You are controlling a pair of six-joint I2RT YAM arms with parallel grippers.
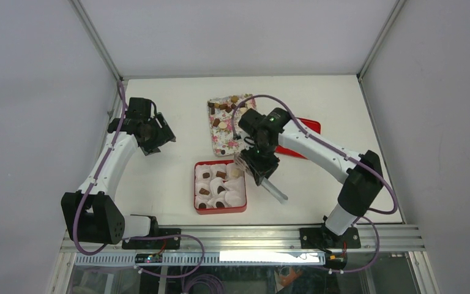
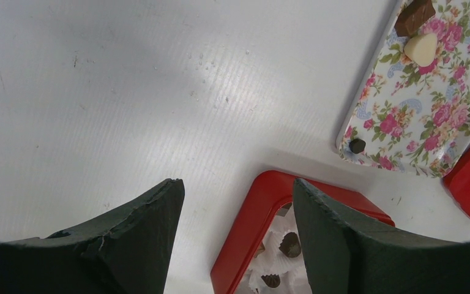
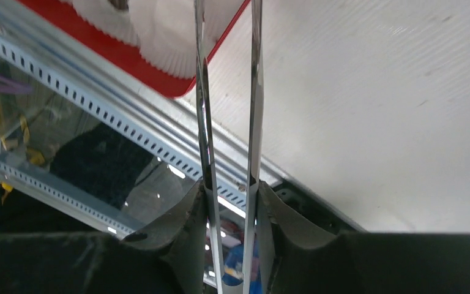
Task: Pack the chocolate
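Note:
Chocolate pieces (image 1: 226, 105) lie on a floral tray (image 1: 225, 139); the left wrist view shows a brown bar (image 2: 414, 16), a cream piece (image 2: 420, 49) and a small dark one (image 2: 357, 146) on it. More chocolates (image 1: 212, 182) sit in white paper cups in a red box (image 1: 220, 211). My right gripper (image 1: 258, 164) is shut on metal tongs (image 1: 276, 192), just right of the box; in the right wrist view (image 3: 229, 190) the tongs (image 3: 254, 92) run up out of frame, tips hidden. My left gripper (image 1: 154, 138) is open and empty, left of the tray.
A red lid (image 1: 303, 128) lies right of the floral tray, partly under the right arm. The left wrist view shows the red box corner (image 2: 251, 214) between my open fingers. A perforated metal rail (image 3: 128, 128) runs along the table's near edge.

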